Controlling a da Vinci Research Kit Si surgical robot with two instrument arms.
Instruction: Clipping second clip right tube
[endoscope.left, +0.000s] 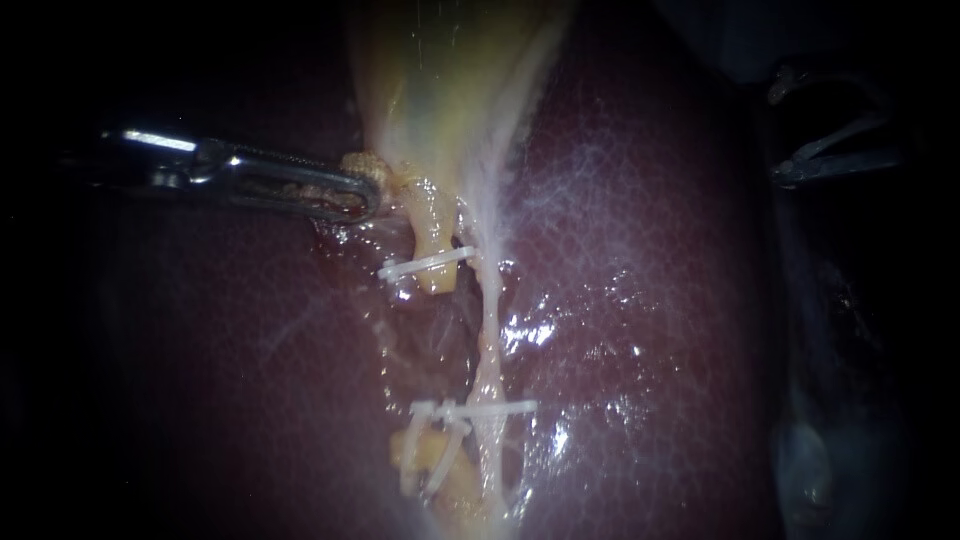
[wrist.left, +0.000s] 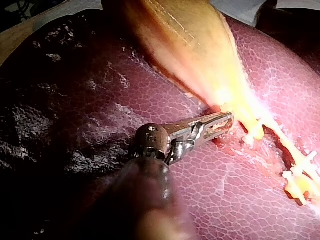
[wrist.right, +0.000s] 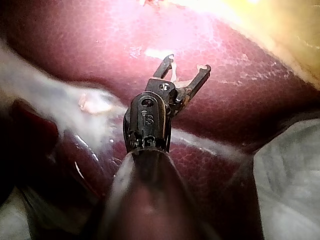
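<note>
My left instrument (endoscope.left: 370, 195) comes in from the left w/ jaws clamped on the edge of the gallbladder (endoscope.left: 440, 90) at its narrow end; tan tissue shows thru the jaw slots. My right instrument (wrist.right: 187, 66) sits over the liver (endoscope.left: 640, 300) at the far right of the endo view. It's dim there and well apart from both tubes. In its wrist view the jaws are spread in a V w/ an open white clip loaded between the tips. The right tube (endoscope.left: 489, 320) is the thin pale strand running down from the gallbladder across the liver, just beside the yellow left tube (endoscope.left: 430, 225). One white clip (endoscope.left: 500, 408) crosses the right tube low down. An upper clip (endoscope.left: 425, 266) lies across the end of the left tube's stump. More white clips (endoscope.left: 432, 415) sit on the yellow stub below, just beside the right tube's clip.
</note>
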